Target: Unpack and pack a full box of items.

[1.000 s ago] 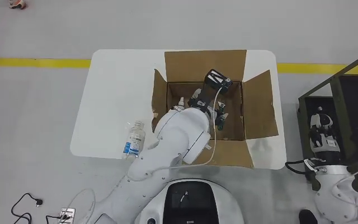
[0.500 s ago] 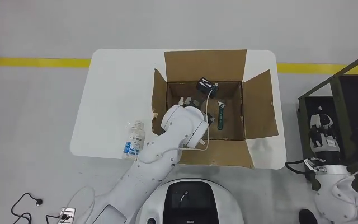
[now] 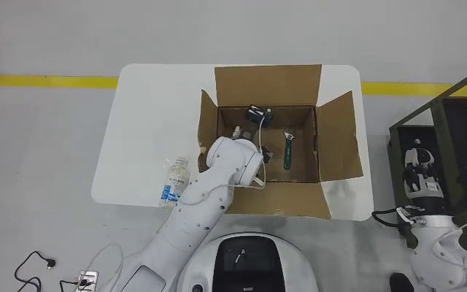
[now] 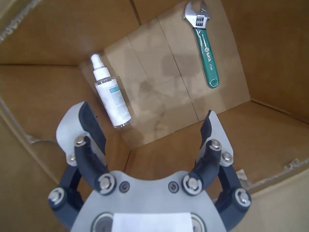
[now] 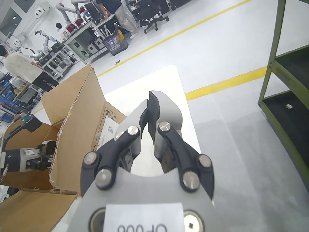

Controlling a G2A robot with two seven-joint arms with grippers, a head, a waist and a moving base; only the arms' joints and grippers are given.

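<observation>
Plainly, the cardboard box (image 3: 266, 84) stands open on the white worktop (image 3: 157, 109), filling the middle and the 3 o'clock half of it, its four flaps folded outward; the left arm comes in from 6 o'clock and bends over the box's 9 o'clock wall, with its wrist above the box floor; the left gripper (image 4: 147, 112) hangs inside the box with its fingers (image 4: 90, 124) spread wide and nothing between them, clear of the floor and of both items below. Two items lie flat on the box floor, well apart; a wrench (image 4: 204, 49) with a green handle and a bare metal head lies toward the 3 o'clock side, its head pointing to 12 o'clock; a small spray bottle (image 4: 109, 92) with a white cap and a pale label lies on the 9 o'clock side, close beside that wall (image 4: 48, 25), its cap also pointing roughly to 12 o'clock; the floor between them shows darker stains. Outside the box, a clear water bottle (image 3: 175, 181) with a blue label lies on the worktop at about 8 o'clock, near the edge and just beside the left arm. The right gripper (image 5: 151, 97) is held off the worktop's 3 o'clock end, its pads pressed together on nothing; a green shelf unit (image 5: 282, 49) stands on the floor near it; a yellow line (image 3: 58, 81) runs across the floor past the worktop's 12 o'clock edge.
</observation>
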